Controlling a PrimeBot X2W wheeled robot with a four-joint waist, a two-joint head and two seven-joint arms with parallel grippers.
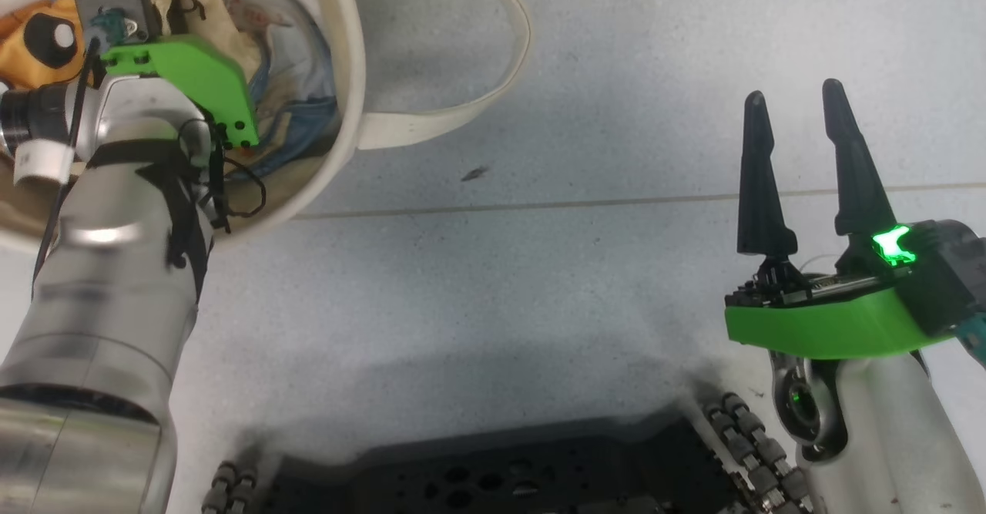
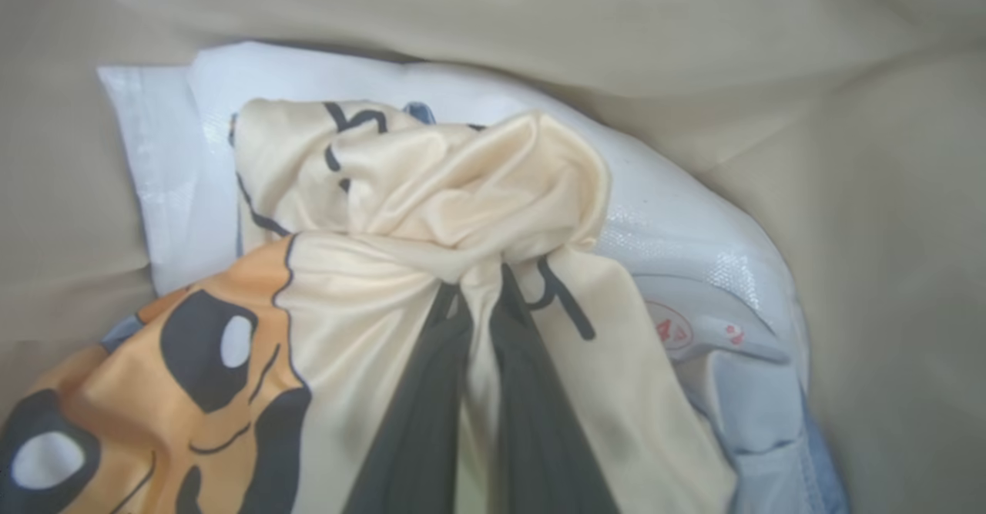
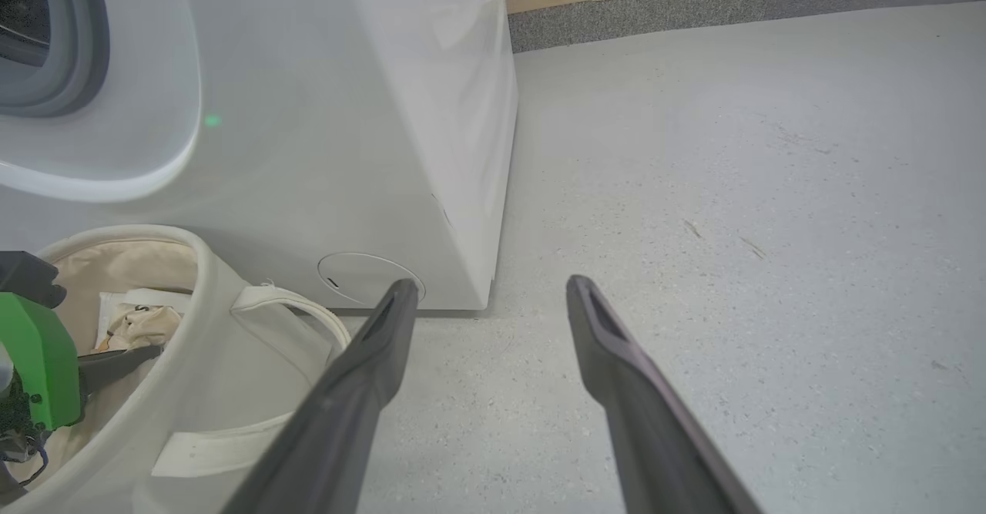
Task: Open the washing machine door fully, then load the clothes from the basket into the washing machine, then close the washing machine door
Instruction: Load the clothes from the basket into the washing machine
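My left gripper [image 2: 477,283] reaches down into the basket [image 1: 347,75] and is shut on a bunched fold of the clothes [image 2: 431,190], cream fabric with an orange-and-black cartoon print. More clothes [image 1: 300,105] in light blue and cream lie in the tub beside my left wrist. My right gripper [image 1: 793,92] hovers open over bare floor, far right of the basket, holding nothing. In the right wrist view, that right gripper [image 3: 493,287] points toward the lower front corner of the washing machine [image 3: 347,113], whose grey seal [image 3: 69,52] shows at the upper left. The washing machine door is out of view.
A plain white bundle [image 2: 678,252] lies under the gripped garment. The basket [image 3: 200,329] stands right against the washer's front, one loop handle [image 1: 493,75] sticking out above the grey floor [image 1: 578,283]. My dark wheeled base [image 1: 501,468] is at the bottom edge.
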